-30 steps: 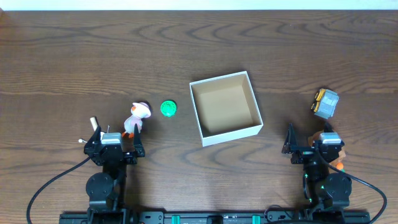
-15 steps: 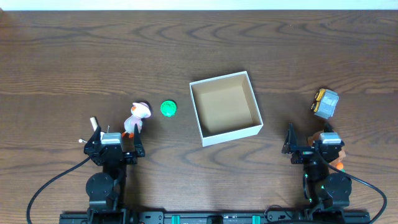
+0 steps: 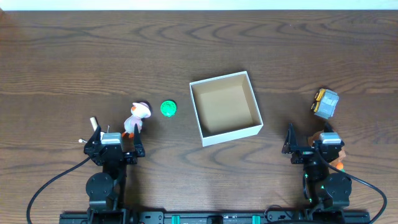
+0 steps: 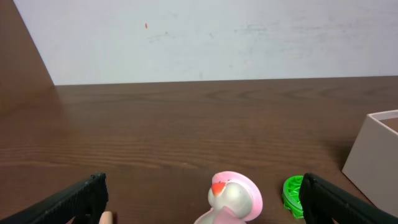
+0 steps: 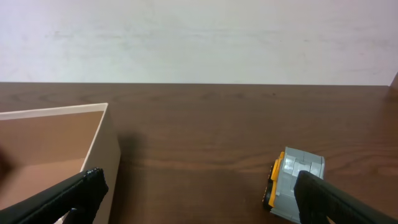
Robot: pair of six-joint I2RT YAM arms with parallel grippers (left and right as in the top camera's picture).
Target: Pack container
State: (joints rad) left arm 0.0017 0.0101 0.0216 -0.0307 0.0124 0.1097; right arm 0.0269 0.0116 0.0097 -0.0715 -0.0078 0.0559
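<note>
The container (image 3: pixel 231 134), a square white box with a tan-brown inside, stands empty at the table's middle. A white and pink duck toy (image 3: pixel 137 117) and a green disc (image 3: pixel 168 109) lie to its left. A grey and yellow toy truck (image 3: pixel 326 102) lies to its right. My left gripper (image 3: pixel 116 145) is open and empty, just in front of the duck (image 4: pixel 235 198), with the disc (image 4: pixel 291 196) near its right finger. My right gripper (image 3: pixel 311 147) is open and empty; in the right wrist view it (image 5: pixel 199 177) has the box wall (image 5: pixel 107 149) at left and the truck (image 5: pixel 295 180) at right.
A small beige stick (image 3: pixel 93 122) lies by the left gripper's outer side. An orange object (image 3: pixel 339 165) shows partly behind the right arm. The box corner (image 4: pixel 373 155) shows at the right of the left wrist view. A pale wall runs behind the table's far edge.
</note>
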